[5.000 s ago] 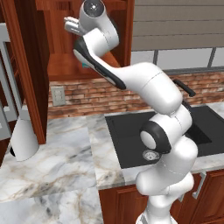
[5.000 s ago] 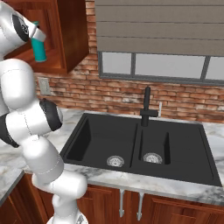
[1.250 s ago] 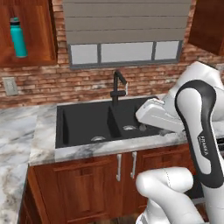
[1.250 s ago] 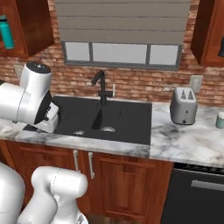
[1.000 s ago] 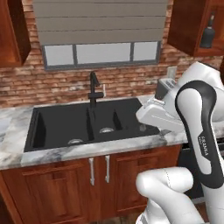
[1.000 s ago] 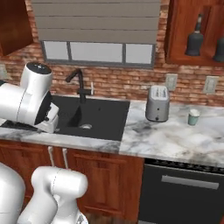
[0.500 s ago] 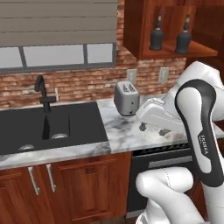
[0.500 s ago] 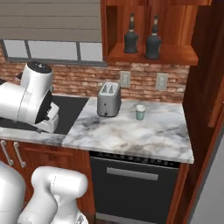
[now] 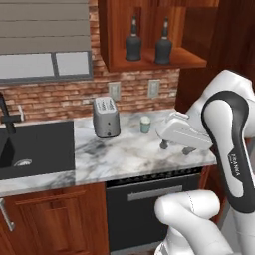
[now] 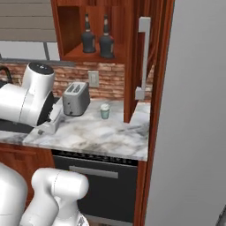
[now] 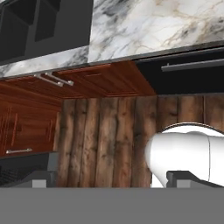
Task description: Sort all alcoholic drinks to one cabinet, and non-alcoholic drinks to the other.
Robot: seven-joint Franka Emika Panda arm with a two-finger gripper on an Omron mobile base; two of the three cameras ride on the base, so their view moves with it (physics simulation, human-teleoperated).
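marble-veined white countertop (image 9: 124, 154): carries a silver two-slot toaster (image 9: 106, 117) near the brick back wall, and just to its right a small pale green cup with a white lid (image 9: 145, 124), standing upright and apart from the toaster.
black double sink (image 9: 35, 148): set into the counter left of the toaster, with a black tap (image 9: 6, 113) at its far edge.
black oven front with a grey bar handle (image 9: 154, 199): under the counter, below the cup.
tall grey panel with a reddish-brown wooden edge (image 10: 190, 114): fills the right of the right base view, beside the counter's end.
reddish-brown wooden wall cabinet, open-fronted (image 9: 189, 57): above the toaster and cup; two squat black glass bottles with long thin necks (image 9: 133, 46) (image 9: 163, 47) stand upright side by side on its bottom board.
two-finger gripper (image 9: 173, 146): hangs over the floor in front of the counter, right of the cup and clear of it; fingers spread wide, nothing between them.
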